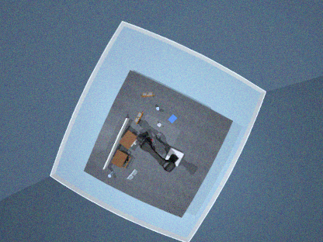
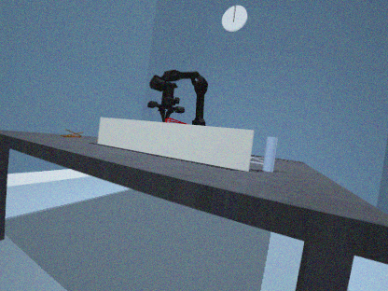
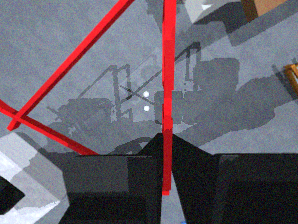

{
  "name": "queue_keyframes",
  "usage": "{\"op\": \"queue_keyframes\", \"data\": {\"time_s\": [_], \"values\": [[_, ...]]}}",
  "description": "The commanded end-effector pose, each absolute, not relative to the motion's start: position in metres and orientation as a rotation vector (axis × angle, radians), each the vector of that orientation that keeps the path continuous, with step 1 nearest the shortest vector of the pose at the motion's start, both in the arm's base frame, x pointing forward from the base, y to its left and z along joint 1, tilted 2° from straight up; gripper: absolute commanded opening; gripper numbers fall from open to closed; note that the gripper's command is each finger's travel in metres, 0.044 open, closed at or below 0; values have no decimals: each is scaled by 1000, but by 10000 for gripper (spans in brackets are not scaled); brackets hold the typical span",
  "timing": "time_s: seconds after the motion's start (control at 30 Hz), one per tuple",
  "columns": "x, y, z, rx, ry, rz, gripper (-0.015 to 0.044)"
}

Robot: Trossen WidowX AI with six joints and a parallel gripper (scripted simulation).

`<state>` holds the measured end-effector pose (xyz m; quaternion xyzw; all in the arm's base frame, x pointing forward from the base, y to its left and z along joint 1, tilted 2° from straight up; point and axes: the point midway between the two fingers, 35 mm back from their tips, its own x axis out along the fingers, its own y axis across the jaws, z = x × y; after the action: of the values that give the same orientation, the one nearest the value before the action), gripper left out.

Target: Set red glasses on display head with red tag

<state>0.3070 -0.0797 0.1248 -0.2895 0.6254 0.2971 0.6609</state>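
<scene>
My gripper is shut on the red glasses. In the wrist view one long red bar runs up from between the fingertips, with thinner red bars slanting at the left. The glasses are held above the table, just above the board's top edge as seen in the exterior view. Two brown blocks, which look like the display heads, one nearer the gripper and another beyond it, stand by the board. Their faces and tags cannot be made out, and the board hides them in the exterior view.
A long white board stands behind the blocks. Orange glasses and another orange pair lie to one side, white glasses on the other. A pale cylinder and a blue square are also there.
</scene>
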Motion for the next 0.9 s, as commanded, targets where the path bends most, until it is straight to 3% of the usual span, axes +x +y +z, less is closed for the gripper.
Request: {"op": "queue_keyframes", "data": {"time_s": [0.0,0.87], "values": [[311,-108,125,-626,1433,639,0],[280,-280,117,-434,1495,432,0]]}}
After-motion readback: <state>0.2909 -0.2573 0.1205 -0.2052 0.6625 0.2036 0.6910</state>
